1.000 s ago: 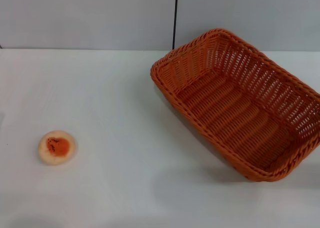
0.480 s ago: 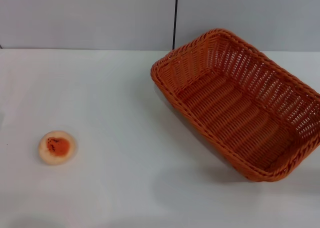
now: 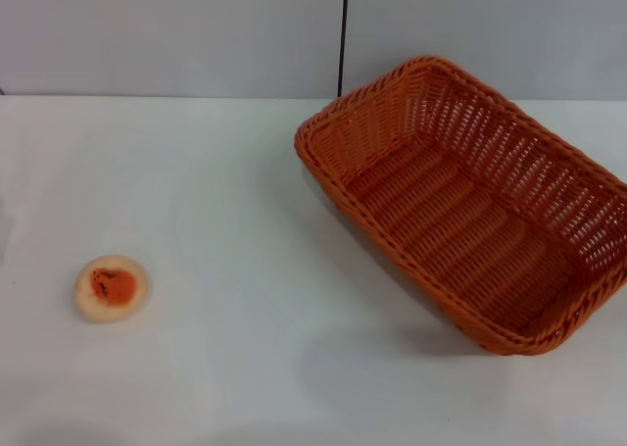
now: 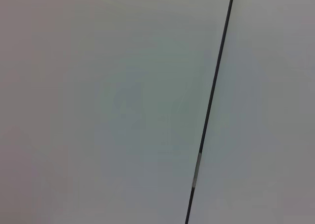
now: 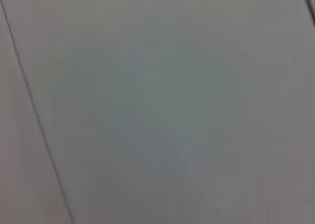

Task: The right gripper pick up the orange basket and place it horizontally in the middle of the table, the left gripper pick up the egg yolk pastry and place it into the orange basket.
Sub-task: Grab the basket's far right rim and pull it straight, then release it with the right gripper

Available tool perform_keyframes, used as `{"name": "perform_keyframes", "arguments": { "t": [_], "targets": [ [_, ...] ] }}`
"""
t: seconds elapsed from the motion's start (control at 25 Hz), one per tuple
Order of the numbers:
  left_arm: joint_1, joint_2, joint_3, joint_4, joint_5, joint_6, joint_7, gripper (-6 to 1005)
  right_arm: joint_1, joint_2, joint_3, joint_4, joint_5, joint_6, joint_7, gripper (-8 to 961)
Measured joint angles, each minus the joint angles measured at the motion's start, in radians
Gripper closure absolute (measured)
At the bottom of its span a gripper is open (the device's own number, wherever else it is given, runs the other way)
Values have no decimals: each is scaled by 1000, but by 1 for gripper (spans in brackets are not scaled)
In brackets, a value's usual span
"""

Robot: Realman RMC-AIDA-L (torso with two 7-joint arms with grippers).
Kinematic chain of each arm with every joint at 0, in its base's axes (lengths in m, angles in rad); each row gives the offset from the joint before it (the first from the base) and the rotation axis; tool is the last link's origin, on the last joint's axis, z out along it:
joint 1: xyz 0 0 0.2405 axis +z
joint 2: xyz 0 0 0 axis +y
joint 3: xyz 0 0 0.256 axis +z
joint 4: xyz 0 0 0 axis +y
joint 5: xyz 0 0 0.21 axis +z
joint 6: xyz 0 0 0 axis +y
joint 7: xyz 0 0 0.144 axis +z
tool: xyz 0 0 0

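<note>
Nothing shifted since earlier: orange basket [image 3: 468,206] askew at three o'clock, egg yolk pastry [image 3: 112,288] at eight on white table [image 3: 235,230], grey wall [image 3: 176,34] at twelve; grippers unseen, so readiness unclear, but neither holding basket or pastry.

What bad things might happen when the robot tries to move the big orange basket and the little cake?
The orange basket sits slanted at the right edge of the table, partly cut off by the head view, so a grab on its sloping rim might slip or tip it. The egg yolk pastry is small and sits far to the left, so it might get squashed or pushed aside. Neither gripper is in view, so I cannot tell how ready they are, though neither is holding the basket or the pastry.
</note>
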Motion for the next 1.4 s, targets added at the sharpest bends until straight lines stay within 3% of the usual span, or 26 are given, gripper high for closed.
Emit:
{"name": "perform_keyframes", "arguments": {
  "t": [0.12,0.16,0.24,0.32,0.36,0.48,0.56,0.76,1.16,1.4],
  "targets": [
    [0,0,-1,0,2,1,-1,192,16,-3,-7,-248,-180,-26,256,283],
    [0,0,-1,0,3,4,-1,192,41,-17,-18,-378,-298,-84,397,284],
    [1,0,-1,0,3,7,-1,192,57,-28,-21,-421,-346,-116,454,285],
    [5,-1,0,0,3,16,-1,193,112,-63,-23,-476,-457,-211,570,287],
    [7,-1,2,0,3,22,-1,193,170,-95,-18,-489,-550,-290,643,288],
    [10,-1,5,-1,4,24,-1,193,231,-121,-16,-489,-654,-337,719,290],
    [18,-2,6,0,4,27,-1,194,300,-143,-26,-455,-767,-341,783,292],
    [35,-2,6,-2,4,40,-1,195,359,-160,-53,-305,-801,-296,807,296],
    [59,0,2,-1,0,73,-2,197,407,-170,-199,-12,-797,-68,809,304],
    [59,0,2,2,1,75,-2,198,431,-164,-253,65,-797,11,807,309]
  ]
}}
